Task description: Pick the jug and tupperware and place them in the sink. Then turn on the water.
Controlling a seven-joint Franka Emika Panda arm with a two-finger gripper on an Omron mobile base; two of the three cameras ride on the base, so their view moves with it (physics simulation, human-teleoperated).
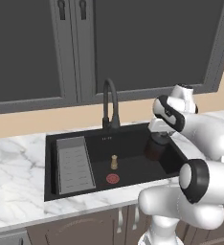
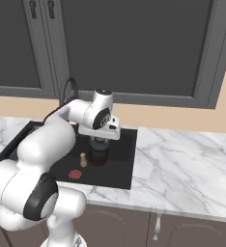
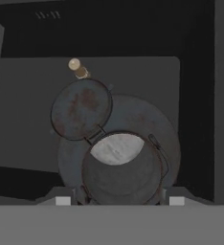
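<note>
The squat dark jug (image 1: 153, 149) hangs low inside the right end of the black sink (image 1: 128, 168), and my gripper (image 1: 158, 138) is shut on its top. From the right base view the jug (image 2: 98, 153) sits just under my gripper (image 2: 100, 141), within the sink (image 2: 125, 164). In the hand view the jug (image 3: 128, 139) is seen from above with its round lid (image 3: 80, 109) flipped open to one side, my gripper (image 3: 119, 201) gripping its neck. The black gooseneck faucet (image 1: 110, 103) rises behind the basin. The tupperware is out of view.
A grey ribbed rack (image 1: 74, 165) lies along the sink's left side. A small brass peg (image 1: 114, 161) and a flat red disc (image 1: 113, 179) sit on the sink floor left of the jug. White marble counter (image 2: 182, 159) stretches to the right; dark cabinets hang above.
</note>
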